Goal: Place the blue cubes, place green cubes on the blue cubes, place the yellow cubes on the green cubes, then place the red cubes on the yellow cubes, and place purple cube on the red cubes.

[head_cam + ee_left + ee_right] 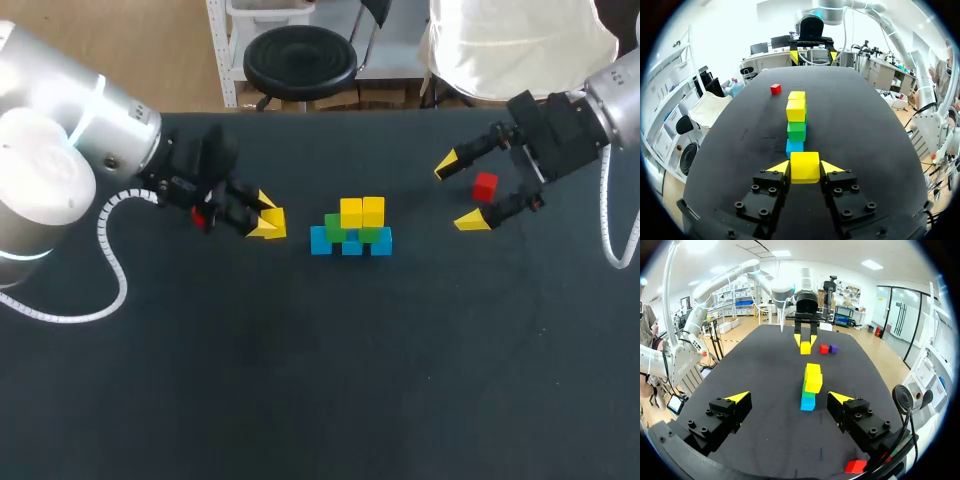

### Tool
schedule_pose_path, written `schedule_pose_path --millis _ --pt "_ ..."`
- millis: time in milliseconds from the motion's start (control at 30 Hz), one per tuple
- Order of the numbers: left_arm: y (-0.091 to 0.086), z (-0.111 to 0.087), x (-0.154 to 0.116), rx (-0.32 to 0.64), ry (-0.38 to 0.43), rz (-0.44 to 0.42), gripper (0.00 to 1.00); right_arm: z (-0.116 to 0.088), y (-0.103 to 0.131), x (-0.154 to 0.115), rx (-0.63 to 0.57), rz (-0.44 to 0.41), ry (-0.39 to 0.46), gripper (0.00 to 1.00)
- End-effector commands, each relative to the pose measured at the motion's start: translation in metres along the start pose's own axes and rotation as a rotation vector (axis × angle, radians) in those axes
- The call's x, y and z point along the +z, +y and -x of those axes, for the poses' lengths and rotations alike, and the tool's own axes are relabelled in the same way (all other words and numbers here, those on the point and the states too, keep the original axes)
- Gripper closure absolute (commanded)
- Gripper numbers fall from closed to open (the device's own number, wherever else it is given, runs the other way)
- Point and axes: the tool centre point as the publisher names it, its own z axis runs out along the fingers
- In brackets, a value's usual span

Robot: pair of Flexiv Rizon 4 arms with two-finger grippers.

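- The left gripper (266,222) holds a yellow cube (805,166) tight.
- The right gripper (460,192) is open, by a red cube (485,186).
- A pile (351,228) of blue, green and yellow cubes sits mid bench (300,380).

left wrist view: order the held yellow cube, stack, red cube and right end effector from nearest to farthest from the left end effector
1. yellow cube, held in the left end effector.
2. stack, just ahead.
3. red cube, beside the stack's far end.
4. right end effector, farthest, past the stack.
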Motion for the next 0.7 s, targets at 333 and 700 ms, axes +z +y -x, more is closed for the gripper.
schedule_pose_path --millis 333,700 --pt "0.014 0.026 -0.004 0.033 0.022 -0.039 1.0 0.0 0.001 0.0 -0.001 -0.002 -0.001 0.0" --pt "0.016 0.049 0.011 0.027 0.058 -0.108 1.0 0.0 0.001 0.0 -0.001 -0.002 -0.001 0.0"
